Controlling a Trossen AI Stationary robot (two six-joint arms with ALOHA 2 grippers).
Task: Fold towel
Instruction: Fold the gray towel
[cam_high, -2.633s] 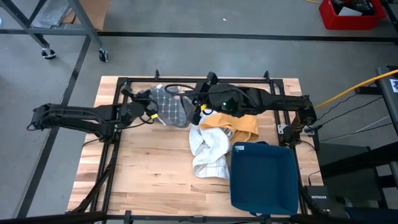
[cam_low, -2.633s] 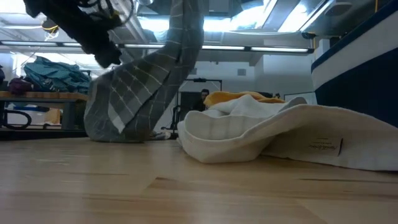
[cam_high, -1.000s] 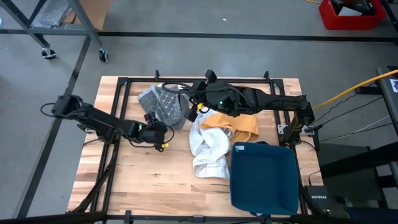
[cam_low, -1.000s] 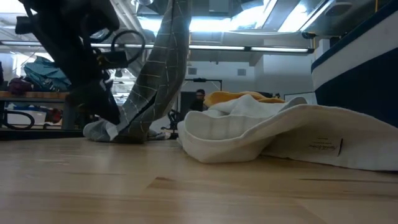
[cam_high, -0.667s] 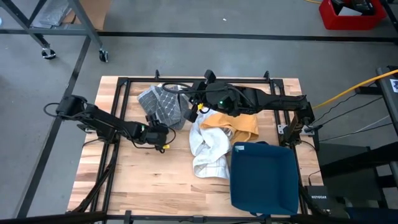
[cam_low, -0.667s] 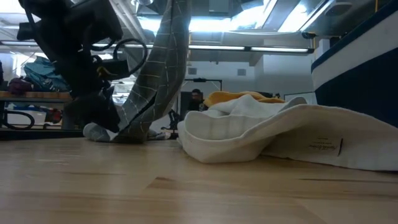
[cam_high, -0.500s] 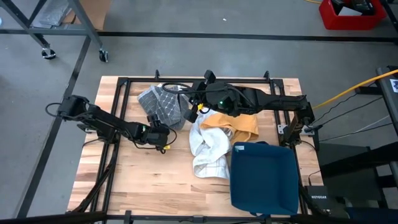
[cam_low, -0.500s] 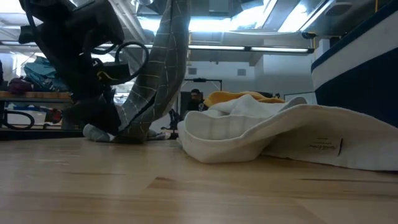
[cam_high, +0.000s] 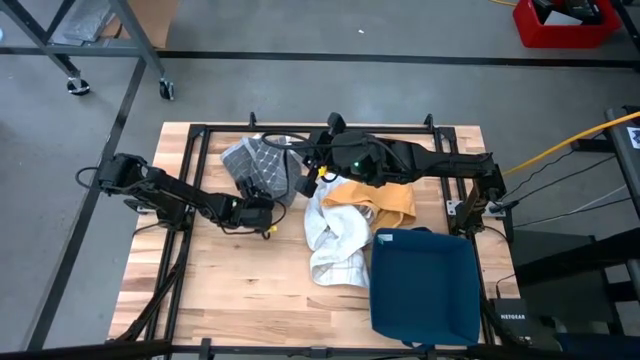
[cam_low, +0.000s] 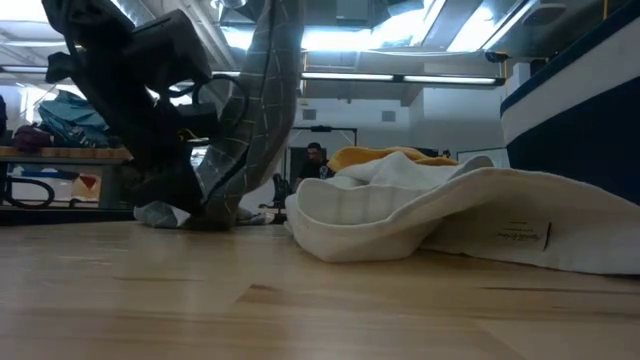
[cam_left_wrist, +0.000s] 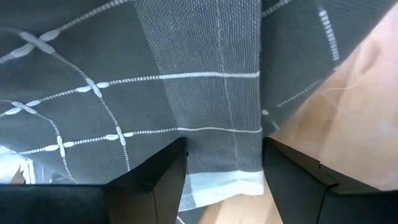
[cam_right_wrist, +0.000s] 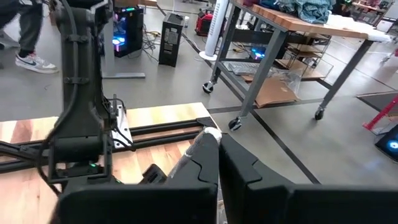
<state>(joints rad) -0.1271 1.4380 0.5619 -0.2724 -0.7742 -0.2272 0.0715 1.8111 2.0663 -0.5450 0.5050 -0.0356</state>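
Spread wide, the left gripper (cam_high: 262, 212) lay low over the wooden table (cam_high: 210, 290) in the high view, its tip just at the lower edge of the grey checked towel (cam_high: 262, 167), while the right gripper (cam_high: 312, 160) reached in from the other side and met the towel's top, its jaws closed. From above, the towel sat bunched near the table's far edge, with a white towel (cam_high: 335, 240), a yellow cloth (cam_high: 375, 200) and a blue bin (cam_high: 425, 285) lying close together on the right half. In the low view the grey towel (cam_low: 255, 110) hung in a long drape from above the frame down to the tabletop, so the right gripper evidently had it pinched by the top; the left gripper (cam_low: 170, 195) stood beside the drape's foot, dark against it, and whether it touched the cloth was hard to tell there. The left wrist view showed both dark fingers (cam_left_wrist: 158, 180) set well apart, with the hem of the grey towel (cam_left_wrist: 211, 112) lying between them, not clamped. The right wrist view showed its own fingers (cam_right_wrist: 199, 168) pressed together, a pale scrap of cloth at their tip, and a person's legs (cam_right_wrist: 28, 34) beyond the table.
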